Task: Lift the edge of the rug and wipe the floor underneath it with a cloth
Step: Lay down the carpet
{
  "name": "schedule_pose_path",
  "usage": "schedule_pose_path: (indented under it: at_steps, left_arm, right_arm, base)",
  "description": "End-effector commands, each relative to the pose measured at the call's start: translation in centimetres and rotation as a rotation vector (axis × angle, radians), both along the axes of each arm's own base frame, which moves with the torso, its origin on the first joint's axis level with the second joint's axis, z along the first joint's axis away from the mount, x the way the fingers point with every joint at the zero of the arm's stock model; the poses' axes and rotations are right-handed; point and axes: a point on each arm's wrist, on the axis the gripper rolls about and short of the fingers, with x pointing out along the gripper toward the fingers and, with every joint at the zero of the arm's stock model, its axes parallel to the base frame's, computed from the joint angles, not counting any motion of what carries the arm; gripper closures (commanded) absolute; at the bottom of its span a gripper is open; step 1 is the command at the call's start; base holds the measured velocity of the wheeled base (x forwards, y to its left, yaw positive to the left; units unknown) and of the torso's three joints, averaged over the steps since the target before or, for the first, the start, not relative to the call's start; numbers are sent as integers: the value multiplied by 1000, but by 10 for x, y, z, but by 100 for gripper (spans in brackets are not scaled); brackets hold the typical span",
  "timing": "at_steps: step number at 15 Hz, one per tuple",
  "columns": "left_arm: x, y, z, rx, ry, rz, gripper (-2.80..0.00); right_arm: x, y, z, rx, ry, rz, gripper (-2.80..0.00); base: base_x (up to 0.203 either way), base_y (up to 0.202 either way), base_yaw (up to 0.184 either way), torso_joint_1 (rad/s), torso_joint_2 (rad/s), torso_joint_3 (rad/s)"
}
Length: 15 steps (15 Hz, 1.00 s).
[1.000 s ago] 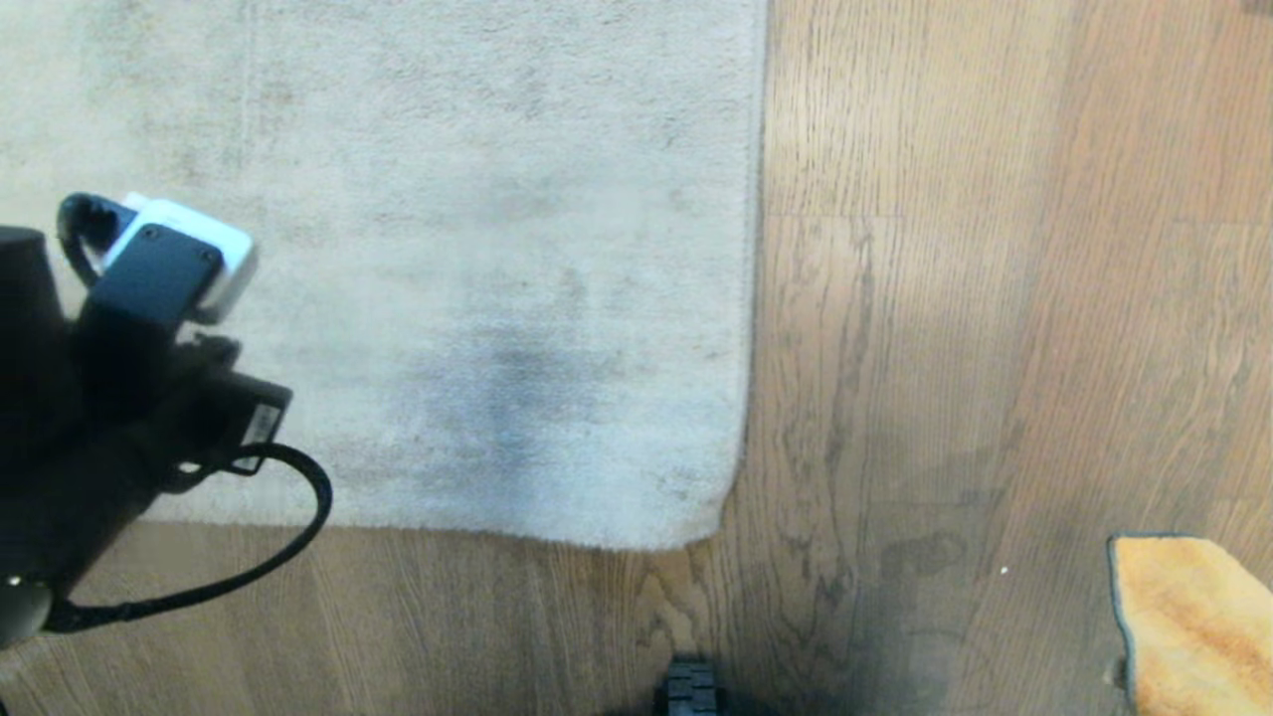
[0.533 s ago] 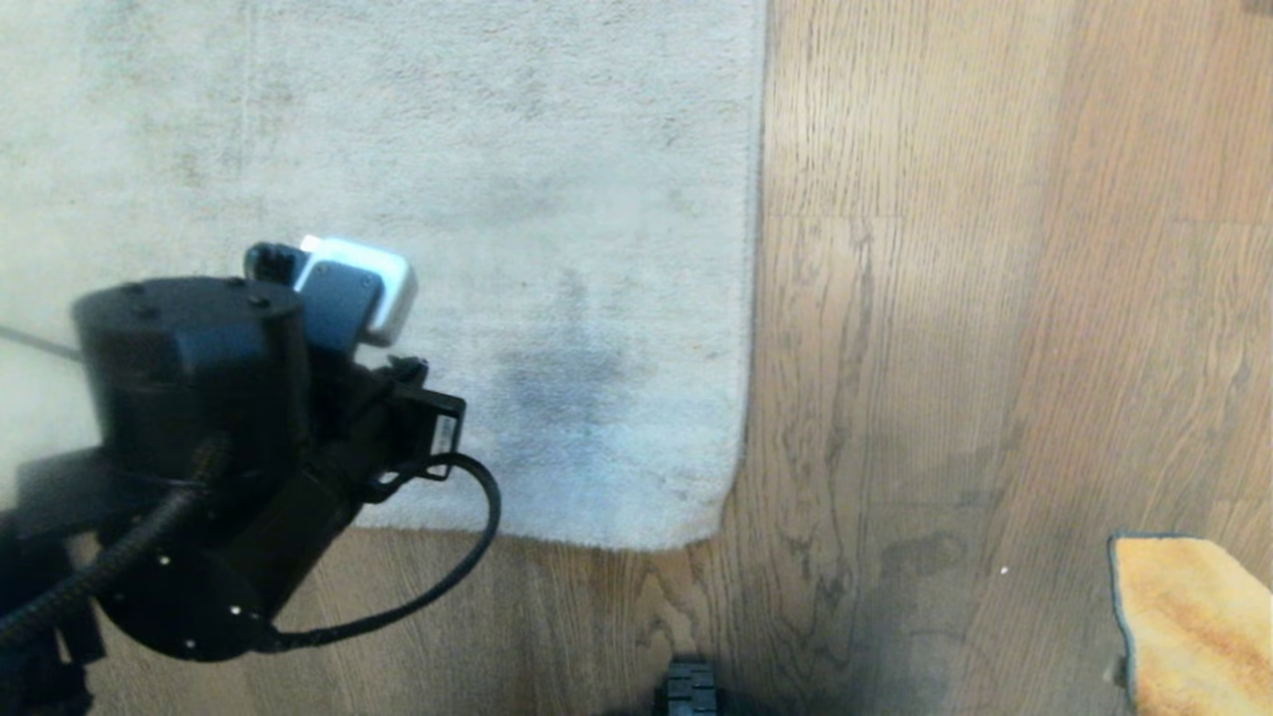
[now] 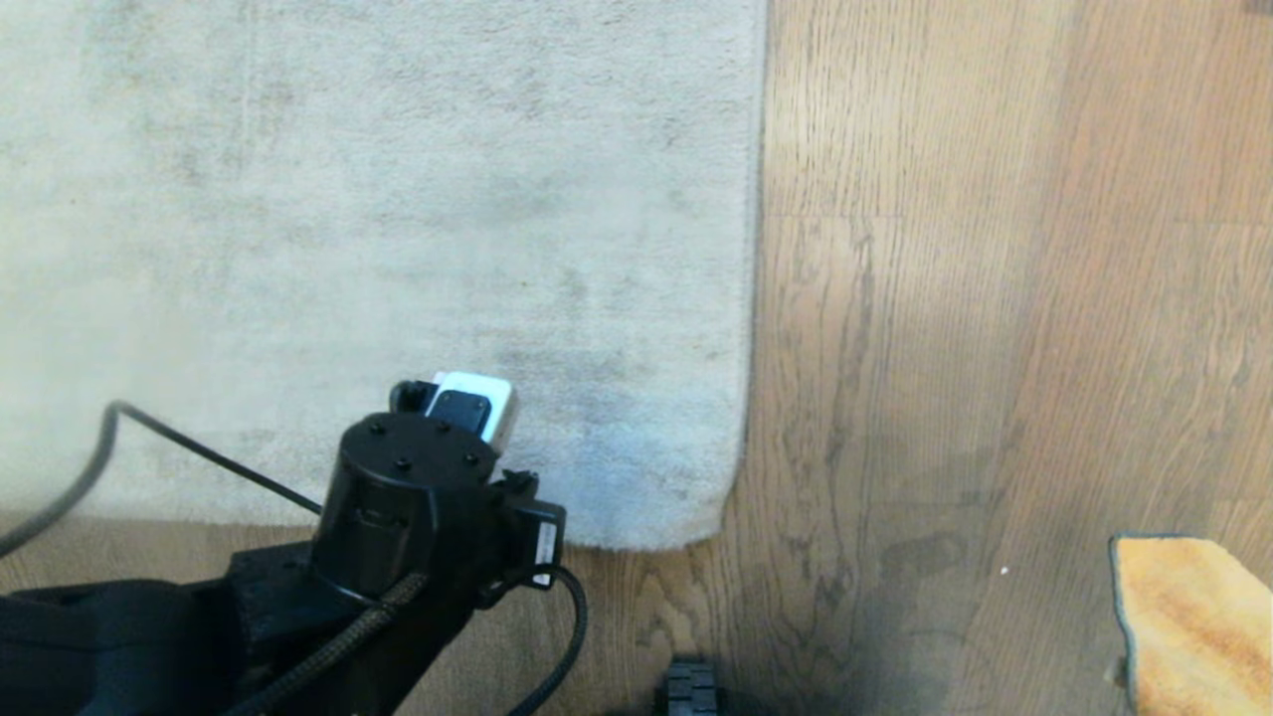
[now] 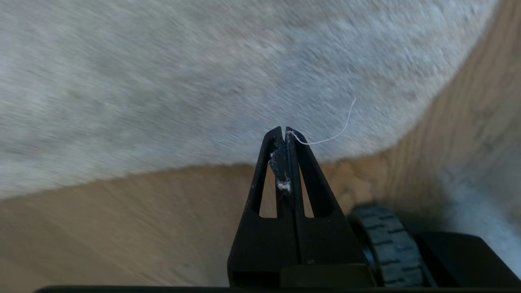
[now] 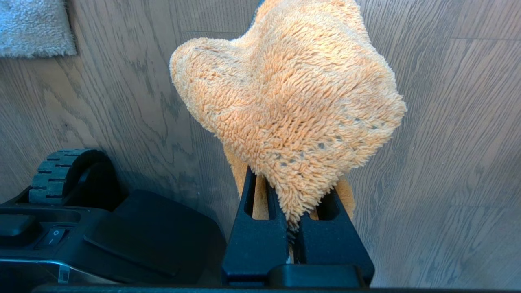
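Beige rug edge point(image 4: 163, 173) just beyond closed left pincer point(image 4: 285, 132).

bare wood flooring

brown grain-streaked floor point(image 3: 995, 298) planks run right of and below the pale rug point(image 3: 398, 199), with darker grey smudges near its corner.

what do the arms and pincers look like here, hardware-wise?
Left arm: matte black housing with visible screws, a white camera block, a small white label and looping black cables. Both the left pincer and the right pincer have black tapered fingers with slotted cut-outs.
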Motion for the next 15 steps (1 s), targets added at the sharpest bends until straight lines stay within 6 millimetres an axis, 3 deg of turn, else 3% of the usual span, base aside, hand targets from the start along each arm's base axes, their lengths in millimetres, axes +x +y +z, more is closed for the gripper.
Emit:
schedule_pose_path:
  at_steps: [1, 7, 15]
  left_arm:
    - [8, -14, -23, 16, 34, -19, 0]
    - [34, -43, -72, -53, 18, -35, 0]
    - [43, -54, -104, -162, 60, 17, 0]
  right_arm:
    - [0, 0, 0, 0, 2, 0, 0]
    - [0, 0, 0, 0, 2, 3, 0]
    - [0, 0, 0, 0, 2, 0, 0]
  base:
    - [0, 0, 0, 0, 0, 0]
    - [0, 0, 0, 0, 0, 0]
    - [0, 0, 0, 0, 0, 0]
